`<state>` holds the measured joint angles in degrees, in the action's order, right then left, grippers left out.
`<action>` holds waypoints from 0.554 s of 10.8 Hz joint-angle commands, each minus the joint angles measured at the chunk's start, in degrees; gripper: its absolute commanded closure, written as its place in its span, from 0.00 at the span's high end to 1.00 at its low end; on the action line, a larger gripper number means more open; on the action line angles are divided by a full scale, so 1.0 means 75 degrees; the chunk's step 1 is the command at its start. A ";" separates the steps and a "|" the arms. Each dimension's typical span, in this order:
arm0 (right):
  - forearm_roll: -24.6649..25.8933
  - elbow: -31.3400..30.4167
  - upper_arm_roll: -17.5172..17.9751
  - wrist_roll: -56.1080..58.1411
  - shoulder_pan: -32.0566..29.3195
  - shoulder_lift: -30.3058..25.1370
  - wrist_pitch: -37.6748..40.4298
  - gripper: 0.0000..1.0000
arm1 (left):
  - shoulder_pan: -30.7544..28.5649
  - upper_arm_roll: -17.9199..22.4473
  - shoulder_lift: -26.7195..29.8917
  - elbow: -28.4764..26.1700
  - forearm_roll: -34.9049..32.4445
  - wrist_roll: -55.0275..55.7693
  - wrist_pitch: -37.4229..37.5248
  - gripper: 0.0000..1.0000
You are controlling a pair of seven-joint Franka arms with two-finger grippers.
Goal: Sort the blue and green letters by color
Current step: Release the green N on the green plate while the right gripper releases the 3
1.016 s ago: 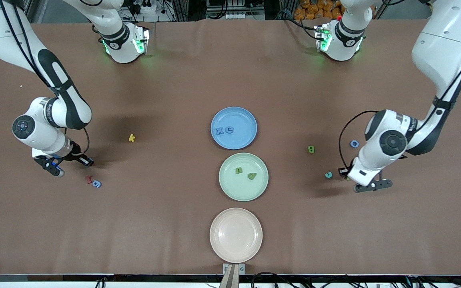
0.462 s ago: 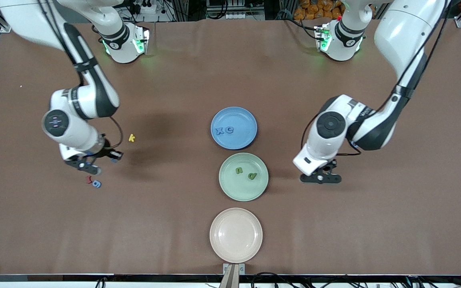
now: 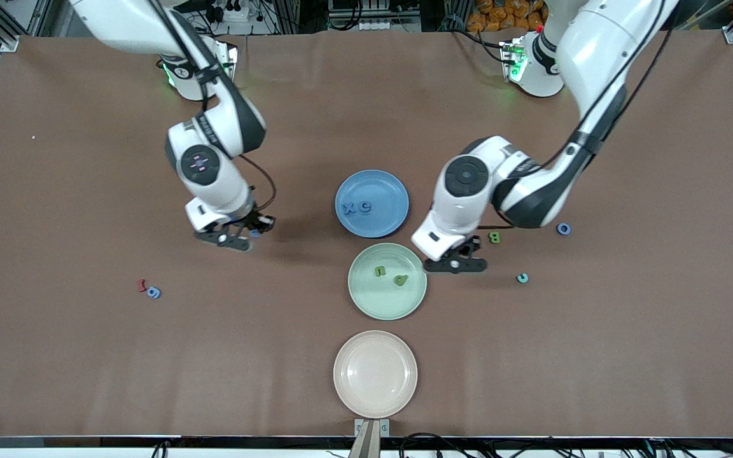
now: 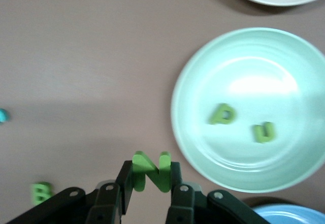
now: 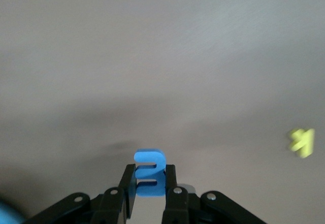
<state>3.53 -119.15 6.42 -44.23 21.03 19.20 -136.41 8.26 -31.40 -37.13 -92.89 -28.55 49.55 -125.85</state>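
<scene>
My left gripper (image 3: 457, 262) (image 4: 151, 177) is shut on a green letter N (image 4: 151, 170), well above the table beside the green plate (image 3: 359, 300) (image 4: 189, 132). That plate holds two green letters (image 3: 400, 279) (image 4: 222, 114). My right gripper (image 3: 245, 236) (image 5: 150, 188) is shut on a blue letter (image 5: 150, 174) over bare table, toward the right arm's end from the blue plate (image 3: 387, 189), which holds a blue X and C (image 3: 357, 207). A green B (image 3: 495, 237) (image 4: 41, 192) and a blue ring letter (image 3: 564, 228) lie toward the left arm's end.
An empty pink plate (image 3: 347, 394) sits nearest the front camera. A teal letter (image 3: 522, 278) lies near the green B. A dark red piece (image 3: 141, 285) and a blue letter (image 3: 154, 292) lie toward the right arm's end. The yellow k (image 5: 302, 141) shows in the right wrist view.
Both arms have swung from the table's ends toward the plates, each carrying its letter. The left gripper has come next to the green plate, the right gripper nearer the blue plate.
</scene>
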 commanded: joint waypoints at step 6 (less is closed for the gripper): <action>0.0045 0.2090 0.0749 -0.2468 0.1542 0.1632 0.0012 0.00 | 0.1100 0.0400 -0.1353 0.1006 0.0103 0.0600 -0.1019 0.00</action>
<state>3.54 -110.20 11.27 -59.08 30.87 25.50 -136.60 13.88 -30.75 -45.08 -87.60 -28.55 53.28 -130.84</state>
